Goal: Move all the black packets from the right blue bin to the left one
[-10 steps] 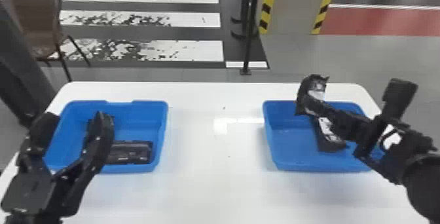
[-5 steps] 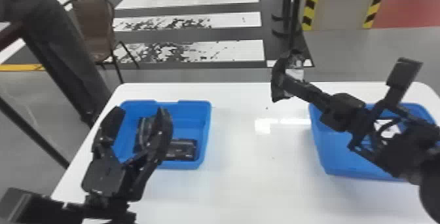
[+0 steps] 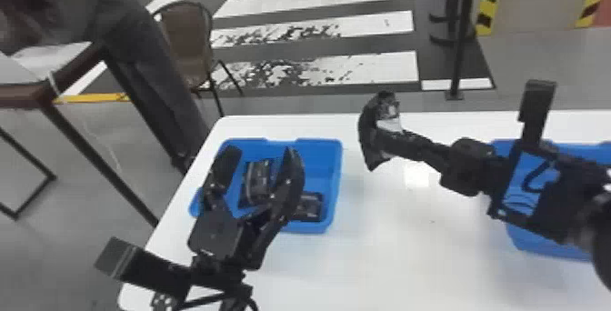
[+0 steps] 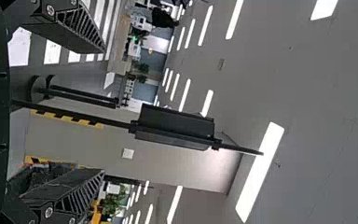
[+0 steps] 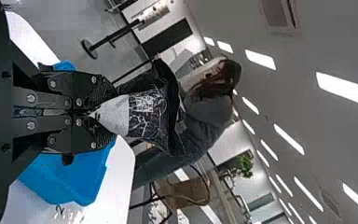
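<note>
Shut on a black packet point(image 3: 370, 128) with a white patch, my right gripper point(image 3: 399, 144) stands over the table between the bins, nearer the left one. In the right wrist view the gripper point(image 5: 94, 113) pinches the narrow pale end of the packet point(image 5: 154, 116). The left blue bin point(image 3: 335, 183) holds two black packets, one point(image 3: 258, 179) partly behind my left gripper point(image 3: 262, 152), the other point(image 3: 310, 206) near its front right corner. That gripper is open over the bin; in the left wrist view the gripper point(image 4: 104, 112) has nothing between its fingers. My right arm covers much of the right blue bin point(image 3: 541, 242), hiding its contents.
Both bins stand on a white table point(image 3: 409, 260). Beyond its left edge are a brown chair point(image 3: 184, 42) and a dark table point(image 3: 27, 94). A black post point(image 3: 459, 60) rises behind the far edge.
The head view has turned to the left. My right gripper has carried the packet leftward from above the right bin to over the table's middle. The left gripper stays open over the left bin.
</note>
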You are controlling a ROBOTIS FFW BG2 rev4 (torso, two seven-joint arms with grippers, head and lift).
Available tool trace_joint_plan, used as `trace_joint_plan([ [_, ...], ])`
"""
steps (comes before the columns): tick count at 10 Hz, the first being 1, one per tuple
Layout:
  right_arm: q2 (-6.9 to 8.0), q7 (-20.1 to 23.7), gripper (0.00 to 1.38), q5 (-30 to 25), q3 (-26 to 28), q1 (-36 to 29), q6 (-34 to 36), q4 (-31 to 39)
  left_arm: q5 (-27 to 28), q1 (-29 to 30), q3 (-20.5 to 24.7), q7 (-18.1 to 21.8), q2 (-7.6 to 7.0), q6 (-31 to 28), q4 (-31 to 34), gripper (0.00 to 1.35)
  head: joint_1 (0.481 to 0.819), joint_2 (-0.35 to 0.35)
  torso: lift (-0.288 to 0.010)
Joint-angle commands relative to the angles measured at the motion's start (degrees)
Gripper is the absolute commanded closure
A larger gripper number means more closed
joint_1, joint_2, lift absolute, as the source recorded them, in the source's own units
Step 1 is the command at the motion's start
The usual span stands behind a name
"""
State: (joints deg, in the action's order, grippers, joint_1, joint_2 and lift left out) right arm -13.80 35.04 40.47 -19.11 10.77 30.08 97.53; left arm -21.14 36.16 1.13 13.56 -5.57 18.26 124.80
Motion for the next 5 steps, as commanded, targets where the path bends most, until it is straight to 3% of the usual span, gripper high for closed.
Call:
trace_joint_plan([
  [1, -0.18, 1.00, 1.13, -1.50, -2.37, 1.89, 0.01, -0.57, -0.23, -0.86, -0.22, 1.38, -0.14, -3.06, 0.01, 0.13, 0.695, 0.304, -0.140],
  [5, -0.27, 3.20, 1.13, 0.21, -9.23, 4.00, 0.85, -0.29, -0.34, -2.69, -0.90, 3.57, -0.67, -10.52, -0.56, 0.13, 0.695, 0.320, -0.140],
])
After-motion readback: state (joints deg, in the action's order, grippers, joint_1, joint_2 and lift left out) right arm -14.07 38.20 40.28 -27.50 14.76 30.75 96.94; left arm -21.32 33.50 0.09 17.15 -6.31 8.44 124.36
